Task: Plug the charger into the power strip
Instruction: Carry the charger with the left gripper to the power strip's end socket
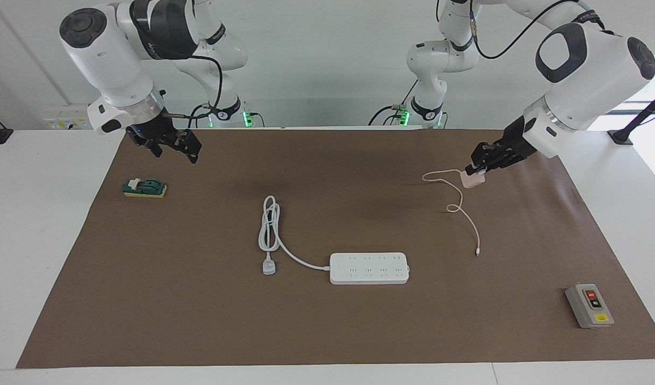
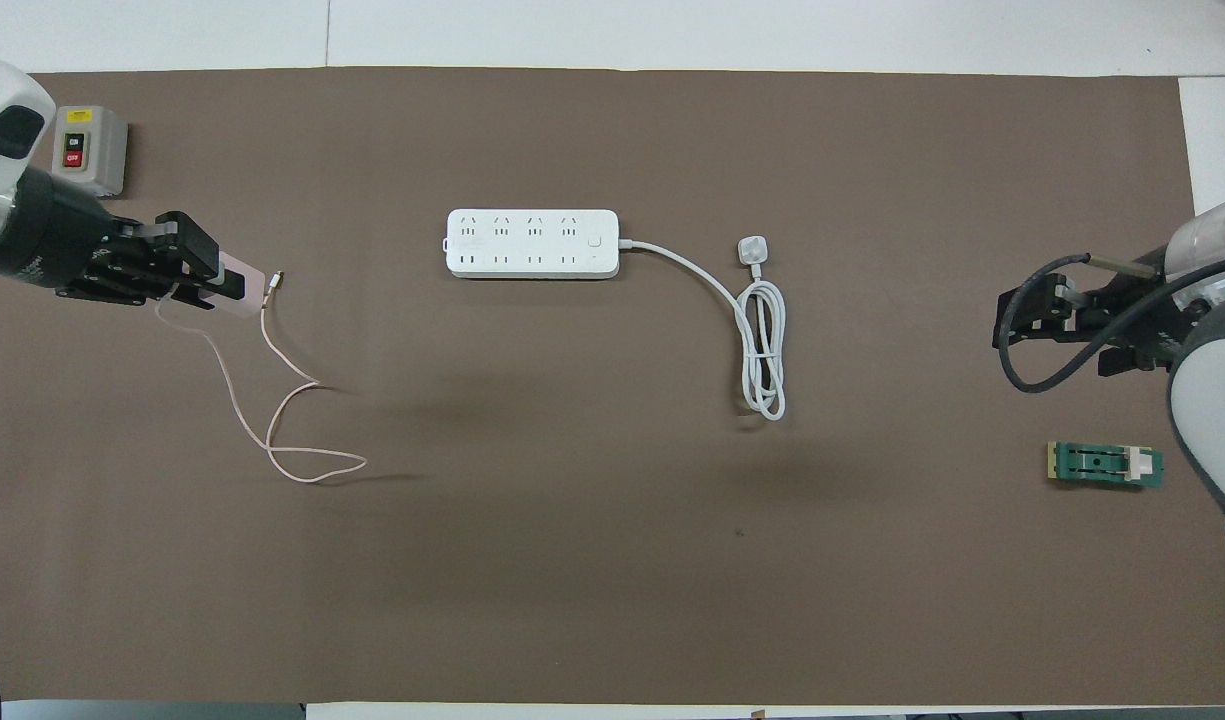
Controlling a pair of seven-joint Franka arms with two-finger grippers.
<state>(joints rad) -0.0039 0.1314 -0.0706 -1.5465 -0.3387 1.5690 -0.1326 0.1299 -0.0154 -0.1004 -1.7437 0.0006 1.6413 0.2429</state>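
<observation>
Right gripper (image 1: 191, 147), at the facing view's left, hangs with its fingers spread and nothing in them, above the brown mat (image 1: 327, 321) near the one green knife switch (image 1: 145, 187). One power strip (image 1: 369, 268) lies flat mid-mat with no plug in its sockets; its thick white cord (image 1: 269, 227) runs in a folded loop toward the right arm's end and finishes in one white plug (image 1: 269, 266). Left gripper (image 1: 476, 170) is clenched on the single pink charger (image 1: 472, 181), held above the mat toward the left arm's end, well apart from the strip. Its thin pink cable (image 1: 462, 208) trails down in loops onto the mat. One grey switch box (image 1: 589, 305) sits farthest from the robots at that end.
</observation>
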